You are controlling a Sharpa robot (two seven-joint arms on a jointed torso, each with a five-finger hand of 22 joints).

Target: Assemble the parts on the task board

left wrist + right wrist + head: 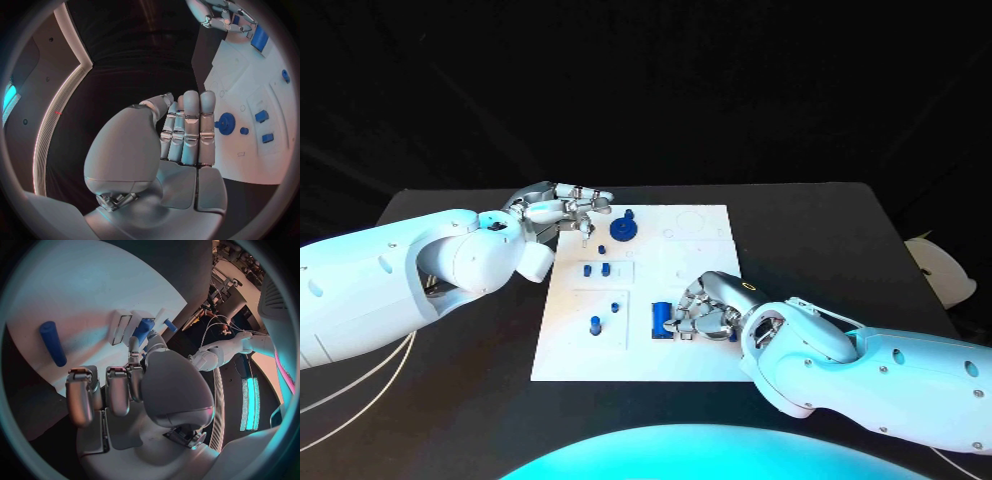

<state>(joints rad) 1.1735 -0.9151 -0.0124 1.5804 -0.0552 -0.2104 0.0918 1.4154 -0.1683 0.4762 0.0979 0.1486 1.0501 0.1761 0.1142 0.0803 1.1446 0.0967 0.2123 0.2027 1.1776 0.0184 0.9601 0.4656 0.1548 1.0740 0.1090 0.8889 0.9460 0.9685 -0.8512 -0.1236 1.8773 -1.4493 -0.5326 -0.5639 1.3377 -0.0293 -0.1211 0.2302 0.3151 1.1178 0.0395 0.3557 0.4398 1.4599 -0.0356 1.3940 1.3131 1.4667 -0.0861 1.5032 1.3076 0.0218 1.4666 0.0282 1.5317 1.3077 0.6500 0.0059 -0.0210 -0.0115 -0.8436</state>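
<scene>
The white task board (pixel 678 352) lies mid-table. My left hand (pixel 567 212) hovers at the board's far left corner with its fingers (pixel 190 125) straight and side by side, holding nothing. A blue gear (pixel 623 229) (pixel 226 123) sits just beside them. My right hand (pixel 707 312) hovers over the board's near half, fingers curled. One finger (pixel 134 352) reaches toward a long blue block (pixel 661 318) (pixel 142 330) at its white-rimmed slot; the thumb is hidden. A blue peg (pixel 53 342) lies flat on the board near that hand.
Two small blue pieces (pixel 596 269) stand in a recess left of centre. Two more (pixel 596 323) (pixel 619 308) sit in the square recess below it. Round outlines (pixel 689 220) mark the far right of the board. Black table (pixel 459 350) surrounds it.
</scene>
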